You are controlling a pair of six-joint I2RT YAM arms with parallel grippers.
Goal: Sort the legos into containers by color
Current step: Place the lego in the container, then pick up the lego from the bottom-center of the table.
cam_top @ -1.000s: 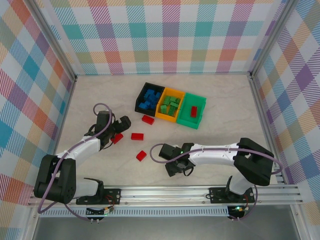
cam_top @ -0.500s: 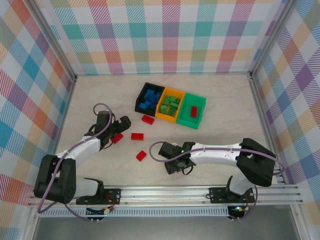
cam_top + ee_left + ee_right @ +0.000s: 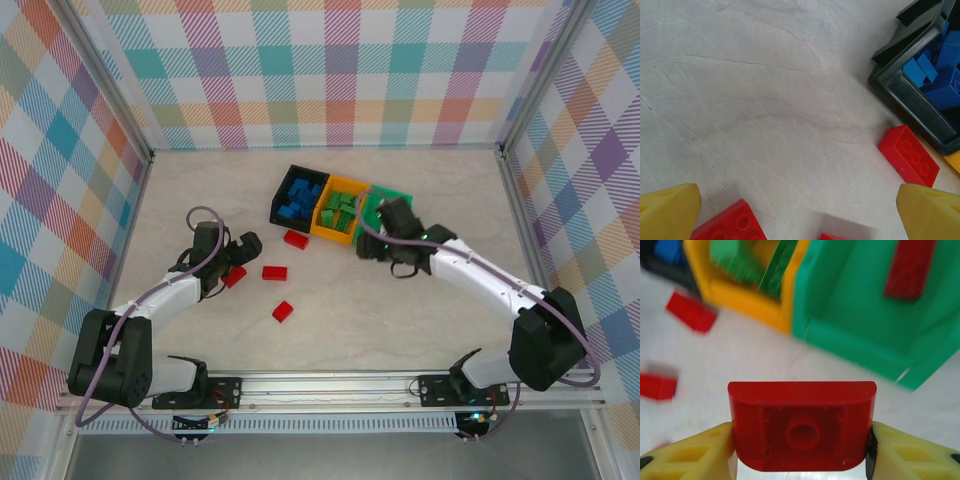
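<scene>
Right gripper has swung from the near middle of the table out to the green bin. Its jaws are part closed on 1 red lego, held just short of the bin's near wall. The bin already holds 1 red brick, so a drop looks next. Left gripper is unmoved, wide open and empty, low over the left reds. 4 loose reds are left on the table.

Red legos; bins blk, orange, grn.
</scene>
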